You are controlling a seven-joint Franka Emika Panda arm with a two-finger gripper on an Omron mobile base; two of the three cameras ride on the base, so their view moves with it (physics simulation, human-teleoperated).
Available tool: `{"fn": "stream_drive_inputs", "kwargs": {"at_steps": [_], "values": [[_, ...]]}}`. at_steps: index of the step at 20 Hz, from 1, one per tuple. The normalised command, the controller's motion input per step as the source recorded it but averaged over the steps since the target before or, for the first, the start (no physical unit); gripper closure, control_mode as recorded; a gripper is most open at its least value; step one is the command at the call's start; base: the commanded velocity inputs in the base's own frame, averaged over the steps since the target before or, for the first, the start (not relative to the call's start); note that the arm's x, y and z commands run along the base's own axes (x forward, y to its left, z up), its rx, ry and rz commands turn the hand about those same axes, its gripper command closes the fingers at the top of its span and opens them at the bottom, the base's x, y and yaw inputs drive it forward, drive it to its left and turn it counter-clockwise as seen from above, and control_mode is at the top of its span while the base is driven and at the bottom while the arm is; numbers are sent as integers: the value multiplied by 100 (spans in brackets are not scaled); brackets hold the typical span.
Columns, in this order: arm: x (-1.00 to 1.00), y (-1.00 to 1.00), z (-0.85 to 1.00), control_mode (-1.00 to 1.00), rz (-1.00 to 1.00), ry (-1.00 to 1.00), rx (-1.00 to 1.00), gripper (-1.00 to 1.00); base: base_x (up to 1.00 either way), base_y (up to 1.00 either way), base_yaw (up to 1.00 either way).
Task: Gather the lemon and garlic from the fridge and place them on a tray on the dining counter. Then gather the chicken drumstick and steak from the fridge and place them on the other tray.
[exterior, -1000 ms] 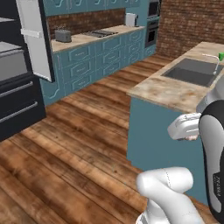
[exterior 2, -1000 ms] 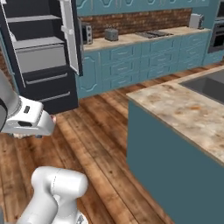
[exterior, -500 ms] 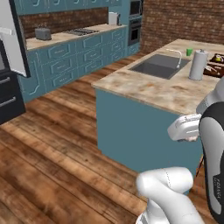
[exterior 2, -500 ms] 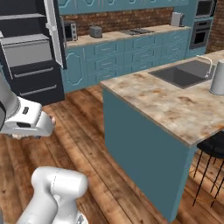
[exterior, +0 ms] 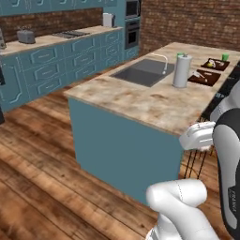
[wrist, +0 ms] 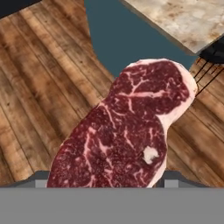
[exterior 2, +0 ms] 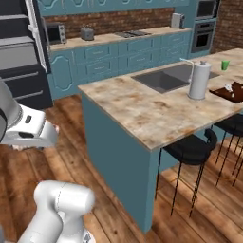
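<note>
Filling the hand view, the steak [wrist: 127,131], dark red with pale marbling and a fat rim along one edge, sits right at the fingers; their grey tips peek out on either side of its lower end, spread wide and grasping the meat between them. Beyond the steak lie the wooden floor [wrist: 39,74], the teal base of the dining tabletop and a corner of its marbled stone [wrist: 188,22].

From the left base view, the dining tabletop [exterior: 140,101] stretches ahead with its inset grey sink [exterior: 143,71] in the middle. Just past the sink stands a grey cylinder [exterior: 182,71] beside the tap. At the far end of the tabletop lie two dark trays [exterior: 205,77], each carrying small pale items too small to name, with a green cup [exterior: 225,57] near the farther one.

In the right base view, the fridge [exterior 2: 21,52] stands open far left of the tabletop, and black stools [exterior 2: 192,147] sit tucked along the tabletop's near side.
</note>
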Motion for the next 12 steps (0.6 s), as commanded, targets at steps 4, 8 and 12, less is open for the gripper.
{"fn": "stream_drive_inputs", "kwargs": {"at_steps": [4, 8, 12], "values": [[0, 0, 0, 100, 0, 0, 0, 100, 5, -100, 0], [0, 0, 0, 100, 0, 0, 0, 100, 11, -100, 0], [0, 0, 0, 100, 0, 0, 0, 100, 16, -100, 0]]}}
